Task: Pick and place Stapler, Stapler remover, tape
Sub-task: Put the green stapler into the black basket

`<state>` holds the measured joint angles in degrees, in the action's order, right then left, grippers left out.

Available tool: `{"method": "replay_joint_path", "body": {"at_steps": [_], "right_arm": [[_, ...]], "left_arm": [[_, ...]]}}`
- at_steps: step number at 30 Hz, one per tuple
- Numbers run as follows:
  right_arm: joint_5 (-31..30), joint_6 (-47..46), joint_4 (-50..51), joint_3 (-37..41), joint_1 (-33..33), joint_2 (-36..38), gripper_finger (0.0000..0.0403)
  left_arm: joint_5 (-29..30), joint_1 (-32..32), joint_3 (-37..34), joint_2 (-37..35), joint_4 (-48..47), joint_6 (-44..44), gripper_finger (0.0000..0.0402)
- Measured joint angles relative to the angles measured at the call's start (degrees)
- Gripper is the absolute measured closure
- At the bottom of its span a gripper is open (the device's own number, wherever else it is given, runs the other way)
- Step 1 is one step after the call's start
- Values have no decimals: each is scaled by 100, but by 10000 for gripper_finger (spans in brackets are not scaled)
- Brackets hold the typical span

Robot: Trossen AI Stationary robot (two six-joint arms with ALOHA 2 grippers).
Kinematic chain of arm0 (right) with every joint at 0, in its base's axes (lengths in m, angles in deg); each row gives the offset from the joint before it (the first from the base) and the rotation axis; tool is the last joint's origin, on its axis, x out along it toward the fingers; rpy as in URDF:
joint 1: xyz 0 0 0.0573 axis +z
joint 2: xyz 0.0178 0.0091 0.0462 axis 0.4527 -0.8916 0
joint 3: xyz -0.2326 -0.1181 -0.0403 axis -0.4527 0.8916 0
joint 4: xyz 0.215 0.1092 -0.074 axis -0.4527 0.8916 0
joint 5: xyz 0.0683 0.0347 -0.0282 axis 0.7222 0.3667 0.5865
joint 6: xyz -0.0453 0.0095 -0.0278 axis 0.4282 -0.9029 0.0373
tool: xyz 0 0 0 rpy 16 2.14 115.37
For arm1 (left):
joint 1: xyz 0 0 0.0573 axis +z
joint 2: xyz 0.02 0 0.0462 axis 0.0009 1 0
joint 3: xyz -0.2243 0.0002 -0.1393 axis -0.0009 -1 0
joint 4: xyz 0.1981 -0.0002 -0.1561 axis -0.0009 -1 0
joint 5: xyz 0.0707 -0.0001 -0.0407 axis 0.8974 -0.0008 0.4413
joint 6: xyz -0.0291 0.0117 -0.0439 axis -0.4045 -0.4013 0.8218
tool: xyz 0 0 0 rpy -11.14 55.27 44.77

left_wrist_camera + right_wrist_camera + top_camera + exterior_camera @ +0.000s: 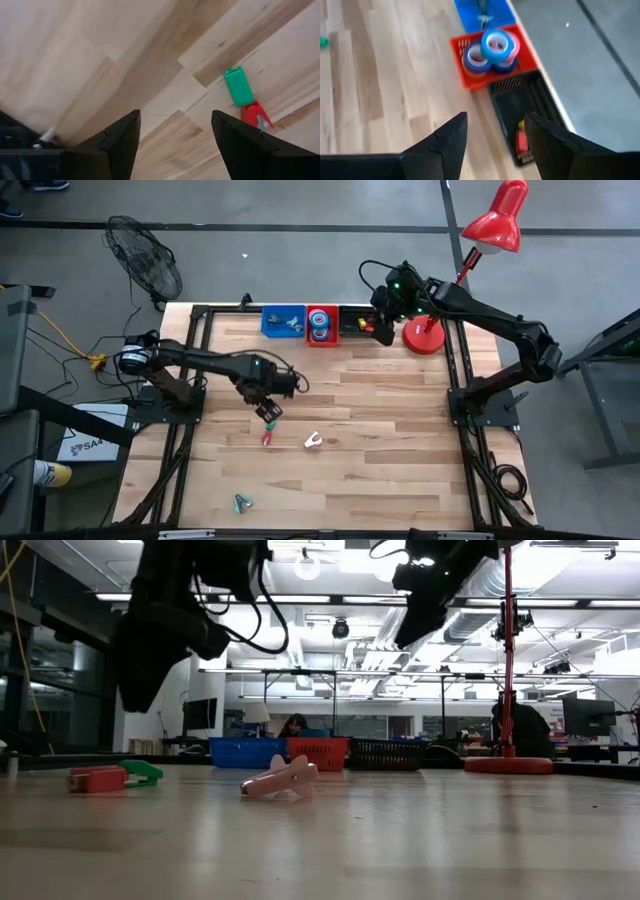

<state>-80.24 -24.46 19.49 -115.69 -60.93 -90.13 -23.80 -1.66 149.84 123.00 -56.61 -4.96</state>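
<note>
One stapler (244,97) lies diagonally.

- Pale, light-and-tan striped wooden plank bench (380,420).
- Red plastic basket (461,48) holding blue and pink ring-shaped tape rolls (496,46).
- Blue plastic basket (271,326).
- Black mesh basket (511,102).
- Green-and-red stapler (239,87).
- Red desk lamp (497,225).
</note>
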Motion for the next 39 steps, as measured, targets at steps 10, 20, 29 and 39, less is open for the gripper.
{"method": "replay_joint_path", "body": {"at_steps": [10,20,29,39], "right_arm": [[-399,-233,1124,0,281,342,213],[-394,-497,1428,11,699,348,213],[-393,-432,1401,11,792,348,213],[-391,-242,1399,11,792,348,213]], "left_arm": [[-28,-481,-730,2,1324,539,162],[-568,-427,-1255,7,1930,963,162],[-811,-389,-1255,7,2295,1236,162],[-717,-394,-1148,38,3039,1749,162]]}}
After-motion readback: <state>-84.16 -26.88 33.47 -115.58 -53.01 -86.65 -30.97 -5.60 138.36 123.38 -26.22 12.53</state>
